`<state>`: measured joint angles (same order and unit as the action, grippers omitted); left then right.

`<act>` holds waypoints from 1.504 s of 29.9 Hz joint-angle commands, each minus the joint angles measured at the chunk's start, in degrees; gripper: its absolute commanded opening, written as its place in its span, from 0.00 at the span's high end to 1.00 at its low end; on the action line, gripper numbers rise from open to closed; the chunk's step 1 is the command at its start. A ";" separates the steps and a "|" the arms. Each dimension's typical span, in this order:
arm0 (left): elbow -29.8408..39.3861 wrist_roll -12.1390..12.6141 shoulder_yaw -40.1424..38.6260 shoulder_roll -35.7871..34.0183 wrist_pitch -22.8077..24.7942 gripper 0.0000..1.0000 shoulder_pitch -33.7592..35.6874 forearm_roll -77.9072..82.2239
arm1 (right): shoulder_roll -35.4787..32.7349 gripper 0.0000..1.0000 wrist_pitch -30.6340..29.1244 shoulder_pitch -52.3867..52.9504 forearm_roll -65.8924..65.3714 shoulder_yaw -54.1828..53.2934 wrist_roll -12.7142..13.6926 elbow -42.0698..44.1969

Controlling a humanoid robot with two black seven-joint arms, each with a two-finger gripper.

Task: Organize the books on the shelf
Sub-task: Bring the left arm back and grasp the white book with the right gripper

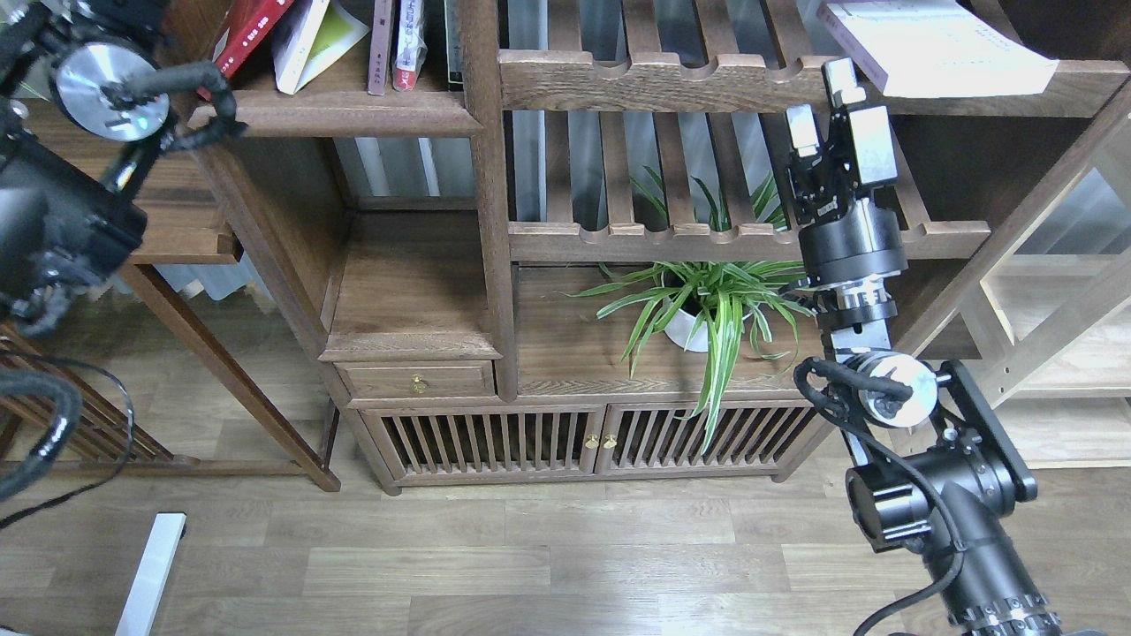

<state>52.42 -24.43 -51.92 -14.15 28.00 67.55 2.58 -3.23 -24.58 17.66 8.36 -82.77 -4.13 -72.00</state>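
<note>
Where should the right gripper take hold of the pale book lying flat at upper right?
Probably the pale book's near-left corner, which overhangs the dark shelf. The right gripper sits just below it, fingers apart, so coming up from the front-left could pinch cover and underside.

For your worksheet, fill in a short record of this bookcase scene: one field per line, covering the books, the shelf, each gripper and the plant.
Shelf: dark wooden board, upper left
Books on shelf: red book and yellow-green book, both leaning
White book: lies flat, upper right ledge
Right gripper: fingers open, empty, just below the white book
Left gripper: out of view
Potted plant: lower compartment, behind right arm
</note>
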 commanded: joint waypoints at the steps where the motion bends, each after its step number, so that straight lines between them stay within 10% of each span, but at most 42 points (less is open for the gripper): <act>1: 4.17 0.08 -0.29 3.68 0.00 0.01 -2.68 -3.45 | -0.11 0.02 0.14 -0.95 -0.09 -0.29 0.00 0.02; 8: 13.76 1.22 0.68 11.06 0.00 0.01 -8.13 -3.63 | -1.69 0.02 0.41 -2.45 -0.10 -0.55 0.00 0.02; 17: 22.10 8.43 3.84 14.15 0.00 0.02 -18.85 -3.55 | -4.42 0.02 1.63 -3.68 -0.10 -3.27 -0.09 0.10; 45: 23.79 9.66 10.25 14.15 0.00 0.01 -29.85 -2.75 | -10.13 0.02 11.13 -0.52 0.69 -6.09 0.17 0.81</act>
<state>76.22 -14.91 -42.55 0.00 28.00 38.41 -0.32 -12.48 -14.02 16.95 8.68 -88.83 -3.96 -71.52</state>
